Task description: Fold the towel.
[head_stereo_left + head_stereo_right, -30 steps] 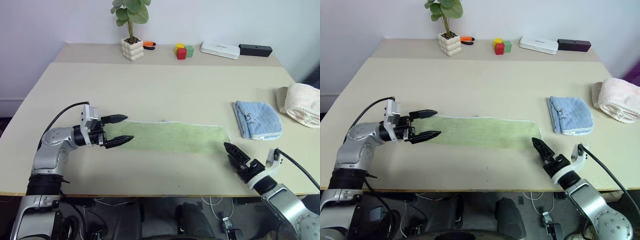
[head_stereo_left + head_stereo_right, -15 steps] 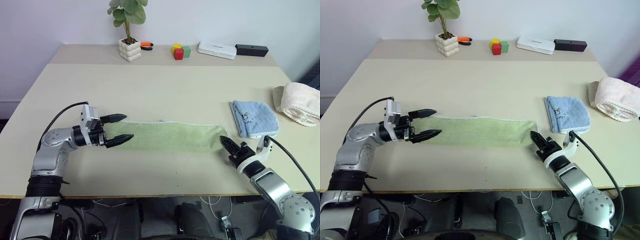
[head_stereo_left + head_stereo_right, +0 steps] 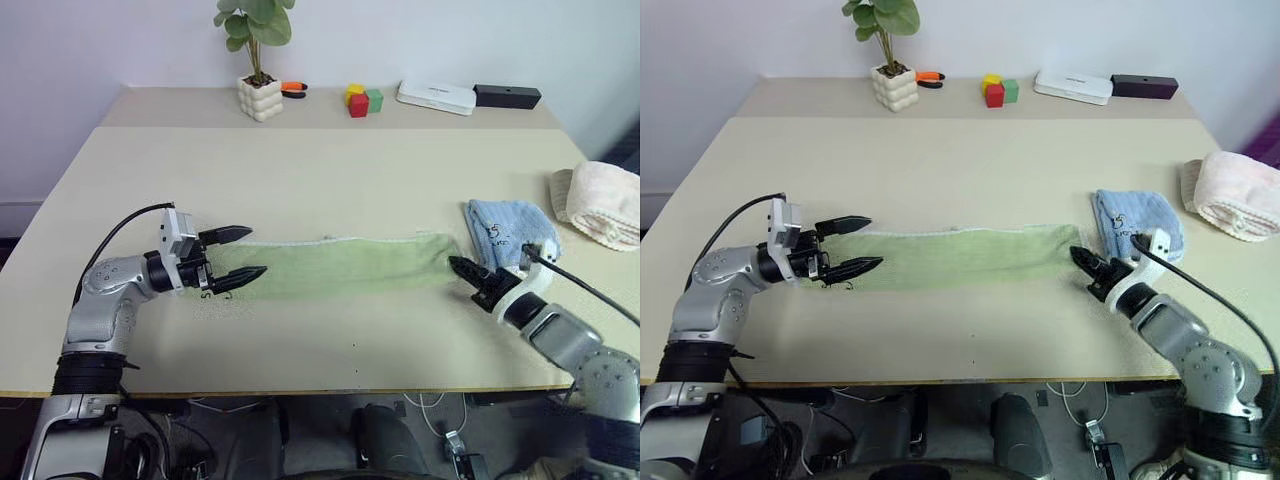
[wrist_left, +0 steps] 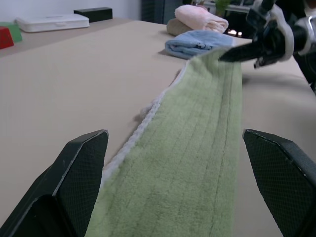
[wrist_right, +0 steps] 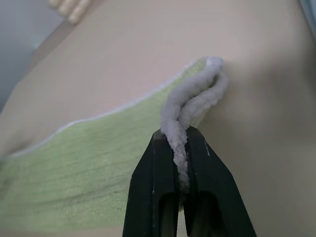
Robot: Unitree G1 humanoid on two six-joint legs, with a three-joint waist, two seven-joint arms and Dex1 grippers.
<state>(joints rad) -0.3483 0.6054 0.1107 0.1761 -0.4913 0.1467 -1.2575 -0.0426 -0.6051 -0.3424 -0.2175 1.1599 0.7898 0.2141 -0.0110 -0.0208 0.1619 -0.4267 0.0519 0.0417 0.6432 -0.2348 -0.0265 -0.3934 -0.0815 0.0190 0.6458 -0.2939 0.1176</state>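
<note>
The light green towel [image 3: 340,265] is lying in a long strip across the middle of the table [image 3: 320,170], and its right end is bunching up inside the right gripper [image 5: 180,148], so that corner is hard to see. A second ago the right gripper was wide open near the table's front edge; now it is pinching the towel's end tight and lifting it a little beside the light blue towel [image 3: 505,228]. The left gripper [image 3: 232,258] is holding level over the towel's left end with its fingers spread wide.

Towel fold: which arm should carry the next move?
Right, probably. The right end effector is shut on the towel at its right end, so it can carry that end over. The left end effector is open at the other end, gripping nothing.
</note>
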